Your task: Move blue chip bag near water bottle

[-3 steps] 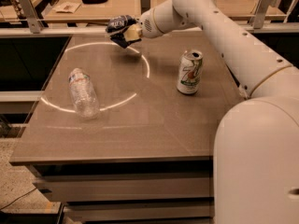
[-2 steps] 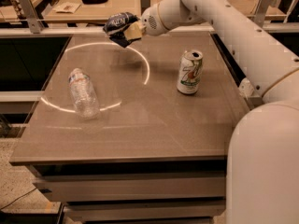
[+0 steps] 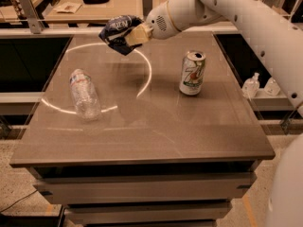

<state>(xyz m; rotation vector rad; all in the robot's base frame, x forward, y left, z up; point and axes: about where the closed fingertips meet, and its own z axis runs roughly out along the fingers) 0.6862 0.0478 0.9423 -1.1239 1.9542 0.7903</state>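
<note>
clamping blue chip bag (image 3: 117,30), hand (image 3: 133,35) above table (image 3: 142,141)

Soda can (image 3: 192,73): is showing a large green "7" on its white side and is standing upright on the table (image 3: 142,141), right of centre. The smaller print below the numeral is too blurred to make out.
Blue chip bag (image 3: 117,28): is carrying white lettering across its dark upper face. The letters are too blurred to read as a brand.
Water bottle (image 3: 84,94): is lying on its side and wearing a thin white-blue label band near the cap end. No word on it is legible.
Gripper (image 3: 135,35): is pinching the blue chip bag above the table's far edge and is bearing no readable mark.
</note>
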